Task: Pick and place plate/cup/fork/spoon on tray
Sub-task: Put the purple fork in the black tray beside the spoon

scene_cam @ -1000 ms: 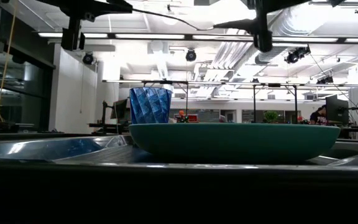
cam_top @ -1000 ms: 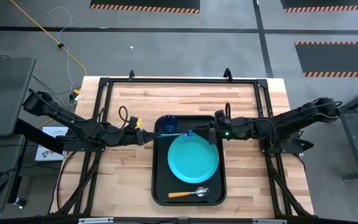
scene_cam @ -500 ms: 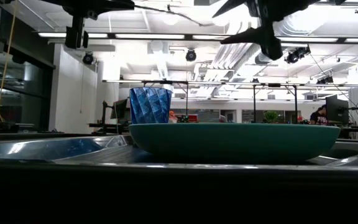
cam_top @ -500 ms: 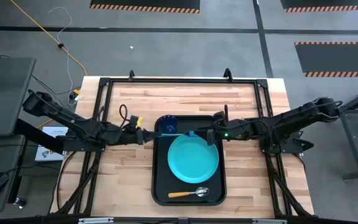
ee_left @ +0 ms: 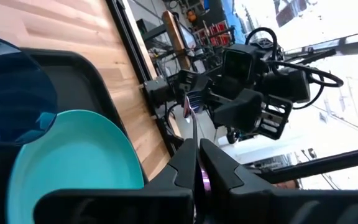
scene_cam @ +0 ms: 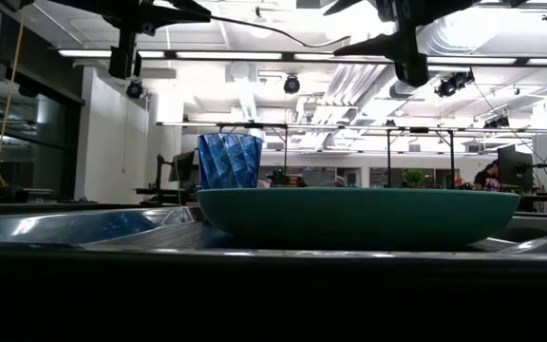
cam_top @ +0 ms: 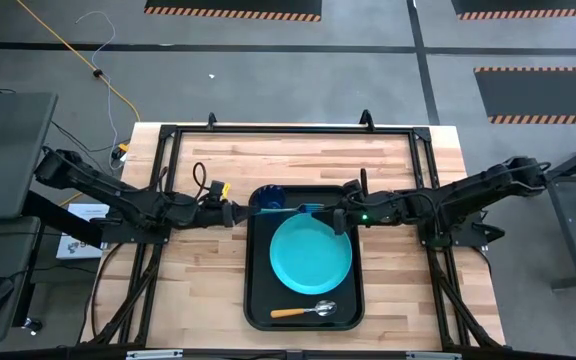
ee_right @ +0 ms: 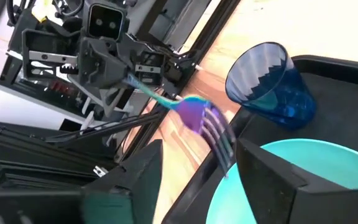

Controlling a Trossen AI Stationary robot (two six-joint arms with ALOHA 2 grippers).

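Pale wooden table (cam_top: 298, 160) with black frame rail (cam_top: 288, 129); yellow cable (cam_top: 86, 60) across grey floor (cam_top: 268, 80).

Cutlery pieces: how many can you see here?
2. The spoon lies on the tray at its near end beside the plate. The fork is held above the tray by the left gripper.

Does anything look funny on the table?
Only the thin light-blue fork: it hangs in the air over the black rectangular tray, pinched by the left gripper, with the open right gripper at its tines.
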